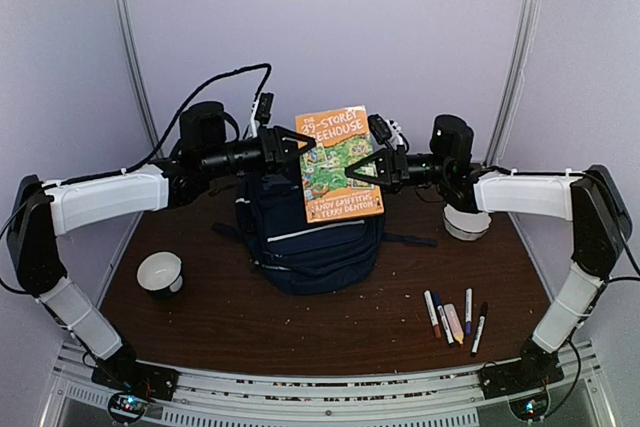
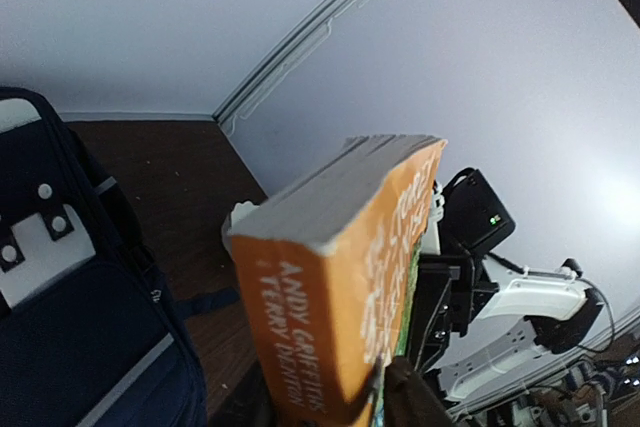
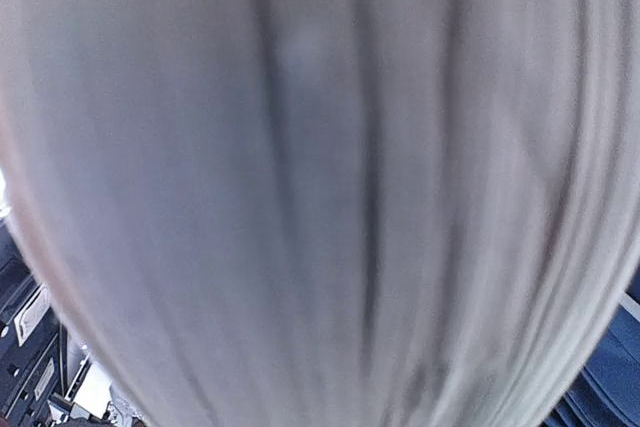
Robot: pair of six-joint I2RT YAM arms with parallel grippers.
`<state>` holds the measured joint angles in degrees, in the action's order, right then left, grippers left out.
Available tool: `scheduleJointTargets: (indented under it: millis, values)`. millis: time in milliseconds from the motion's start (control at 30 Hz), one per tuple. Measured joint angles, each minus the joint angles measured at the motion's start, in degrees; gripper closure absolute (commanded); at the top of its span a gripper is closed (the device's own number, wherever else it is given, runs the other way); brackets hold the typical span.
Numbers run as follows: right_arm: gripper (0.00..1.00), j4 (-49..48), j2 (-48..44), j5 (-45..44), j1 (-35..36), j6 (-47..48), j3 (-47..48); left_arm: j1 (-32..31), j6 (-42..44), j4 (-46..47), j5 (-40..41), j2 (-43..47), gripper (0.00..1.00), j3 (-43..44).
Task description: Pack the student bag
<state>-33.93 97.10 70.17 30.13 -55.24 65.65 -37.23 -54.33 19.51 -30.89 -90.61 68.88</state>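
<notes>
Pinching a book (image 1: 335, 147), right fingers (image 1: 368, 173) hover over the student bag (image 1: 310, 247).

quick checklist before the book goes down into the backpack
1. Orange paperback book held in the air: ok, the right gripper is closed on its right edge.
2. Left gripper grip: cannot tell, its fingers sit at the book's left edge.
3. Book over the navy-blue fabric backpack: ok in the overhead view.
4. Backpack's main opening unzipped: cannot tell, the book hides its top.
5. Right wrist view usable: not ok, blurred page edges fill it.
6. Coloured markers and white bowl apart from the backpack: ok.
</notes>
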Motion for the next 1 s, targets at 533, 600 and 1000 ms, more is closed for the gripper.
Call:
scheduleJointTargets:
  millis: [533,600,1000]
  values:
    - [1.00,54.34,-16.90,-18.51,-8.68,42.66,5.31,-7.13,35.71,-35.98,20.94,3.06,0.40,8.35]
    - [1.00,57.66,-19.74,-19.74,-9.46,46.16,4.57,-10.47,39.63,-38.58,23.43,2.45,0.40,9.68]
    - [1.00,62.42,-26.14,-21.84,-23.71,55.34,-9.75,-23.30,53.59,-48.57,33.20,-14.08,0.38,16.44]
